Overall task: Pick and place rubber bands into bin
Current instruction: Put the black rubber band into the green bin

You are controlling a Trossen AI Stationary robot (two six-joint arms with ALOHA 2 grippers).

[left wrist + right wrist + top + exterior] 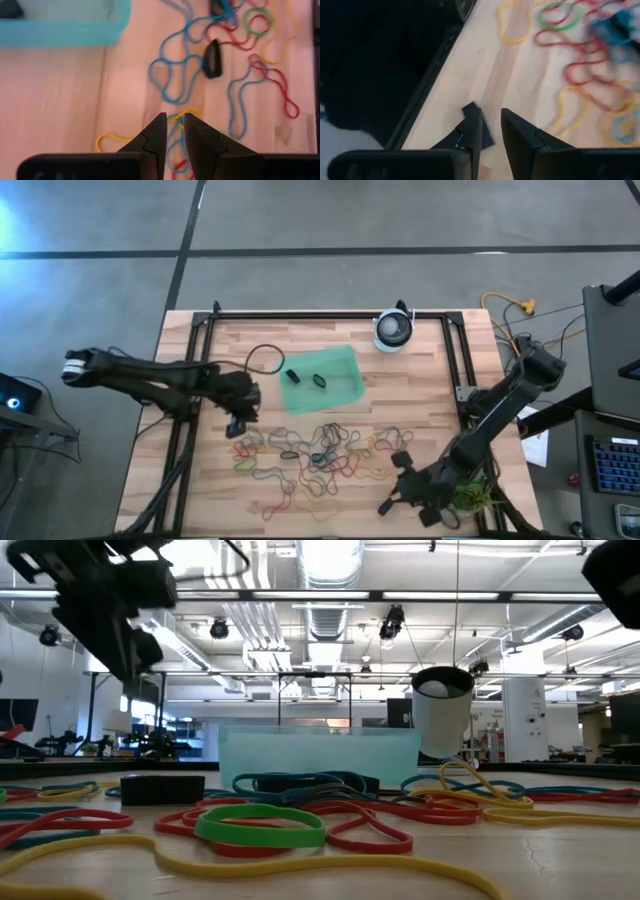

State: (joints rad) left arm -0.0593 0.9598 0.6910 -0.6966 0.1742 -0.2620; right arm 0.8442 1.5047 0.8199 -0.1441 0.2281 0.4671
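Observation:
Many rubber bands (310,455) (260,825) in red, yellow, green, blue and black lie loose on the wooden table. Behind them stands the translucent green bin (335,390) (320,755) with two black bands inside. My left gripper (238,427) (175,117) hangs above the pile's left end, open by a narrow gap, nothing between its fingers. My right gripper (388,502) (491,120) is low near the table's front right, pointing left, also narrowly open. A flat black band (479,127) lies just past one of its fingertips; whether they touch I cannot tell.
A round white device (393,330) (442,705) stands at the far edge, right of the bin. A black cable loop (265,360) lies left of the bin. Black frame rails (195,370) run along the table's sides. A green plant (470,495) sits at the front right.

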